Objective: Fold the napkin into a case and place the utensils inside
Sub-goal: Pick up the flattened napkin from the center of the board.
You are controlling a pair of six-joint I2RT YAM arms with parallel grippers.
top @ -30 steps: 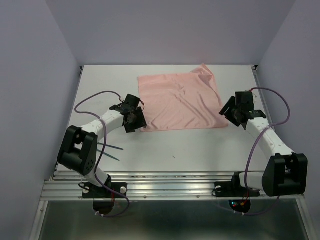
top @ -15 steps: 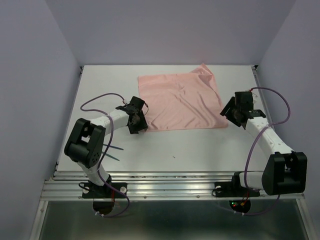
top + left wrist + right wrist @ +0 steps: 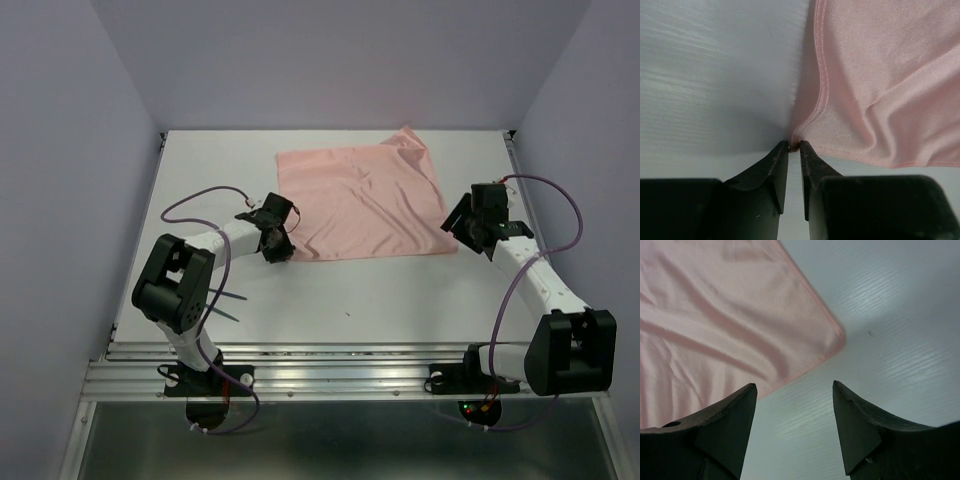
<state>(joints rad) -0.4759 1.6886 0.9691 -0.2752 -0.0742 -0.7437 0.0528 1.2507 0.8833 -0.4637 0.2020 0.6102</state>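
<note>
From above, the napkin lies spread open on the white table, with a rumpled fold at its far right corner. The left gripper sits right at the cloth's near left corner. The right gripper stands just off the near right corner, so the near edge of the cloth runs between the two tools. The utensils lie well behind the left gripper, down by the left arm and apart from the cloth. A purple cable loops off that arm.

Looking along the left gripper, its jaws are drawn in to a thin slit, and the very corner of the napkin is caught at the tips. The cloth fans out ahead and to the right of the fingers, its hem curling in toward the pinch with a shadow beneath it. Bare table fills the space ahead and to the left.

Looking along the right gripper, the jaws stand wide apart with nothing between them. The napkin lies flat ahead and to the left. Its rounded corner rests on the table just ahead of the gap, nearer the right-hand finger and clear of both.
</note>
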